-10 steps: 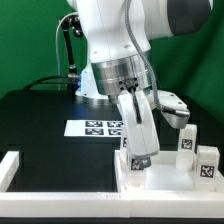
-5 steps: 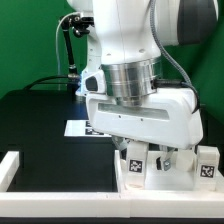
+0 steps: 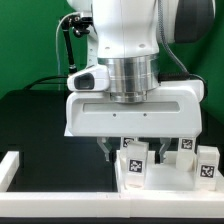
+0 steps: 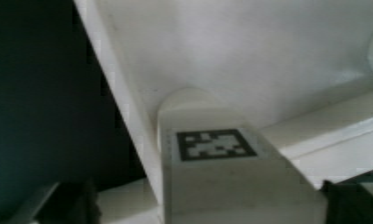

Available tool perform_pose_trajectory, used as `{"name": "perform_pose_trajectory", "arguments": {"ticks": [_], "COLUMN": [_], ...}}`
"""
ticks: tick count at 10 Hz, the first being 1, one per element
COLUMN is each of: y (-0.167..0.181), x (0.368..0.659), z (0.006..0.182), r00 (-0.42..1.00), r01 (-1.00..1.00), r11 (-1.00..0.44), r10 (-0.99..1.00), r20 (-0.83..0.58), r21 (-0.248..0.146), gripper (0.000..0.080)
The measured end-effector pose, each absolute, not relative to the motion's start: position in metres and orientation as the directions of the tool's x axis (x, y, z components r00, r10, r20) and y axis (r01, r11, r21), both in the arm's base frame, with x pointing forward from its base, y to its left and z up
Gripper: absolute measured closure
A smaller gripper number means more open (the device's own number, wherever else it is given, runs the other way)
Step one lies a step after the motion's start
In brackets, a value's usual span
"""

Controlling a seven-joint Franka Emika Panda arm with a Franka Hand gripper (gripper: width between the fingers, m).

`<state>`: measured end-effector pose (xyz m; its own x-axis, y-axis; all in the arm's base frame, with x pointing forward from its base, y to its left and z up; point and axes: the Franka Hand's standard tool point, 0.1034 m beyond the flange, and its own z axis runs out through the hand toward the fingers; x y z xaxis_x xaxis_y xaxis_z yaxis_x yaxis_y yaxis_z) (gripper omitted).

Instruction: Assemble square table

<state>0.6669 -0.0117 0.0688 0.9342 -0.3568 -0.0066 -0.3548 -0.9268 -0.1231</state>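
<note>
The square table's white panel (image 3: 165, 186) lies at the exterior view's lower right. A short white tagged leg (image 3: 135, 162) stands upright on its near left corner. My gripper (image 3: 133, 150) hangs straight down over that leg, with one finger (image 3: 111, 150) on each side of it. In the wrist view the leg (image 4: 215, 145) rises between the dark fingertips (image 4: 67, 205), with a gap showing on both sides, so my gripper (image 4: 209, 207) is open around it. Two more tagged legs (image 3: 187, 150) (image 3: 207, 162) stand on the panel's right side. The panel's pale face (image 4: 236, 50) fills the wrist view behind the leg.
A long white border bar (image 3: 10, 165) runs along the exterior view's left, and another (image 3: 60, 207) along the front edge of the black tabletop (image 3: 40, 120). Cables and a stand (image 3: 68, 40) rise at the back left before the green backdrop.
The hand has turned about its upright axis, from edge-on to broadside. Its jaws, earlier shut on the leaning leg, now stand apart from it. The leg stands upright.
</note>
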Motion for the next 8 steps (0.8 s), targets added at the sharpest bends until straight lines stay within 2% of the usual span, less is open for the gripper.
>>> {"name": "perform_pose_trajectory", "arguments": {"ticks": [1,2,3,6,8], "y": [-0.0115,-0.0116,-0.0115,-0.0111,-0.0097], "x": [0.6665,0.6665,0.6665,0.6666,0.6664], "z": [0.0684,0.0684,0.0684,0.0684,0.069], "r00": [0.93,0.925,0.91,0.781,0.521], "r01": [-0.365,-0.378,-0.412,-0.624,-0.853], "r11": [-0.923,-0.918,-0.903,-0.773,-0.515], "r10": [-0.367,-0.38,-0.414,-0.623,-0.85], "r20": [-0.009,-0.011,-0.015,-0.045,-0.073], "r21": [-0.122,-0.122,-0.122,-0.118,-0.088], "gripper": [0.0278,0.043,0.0514,0.0514,0.0514]}}
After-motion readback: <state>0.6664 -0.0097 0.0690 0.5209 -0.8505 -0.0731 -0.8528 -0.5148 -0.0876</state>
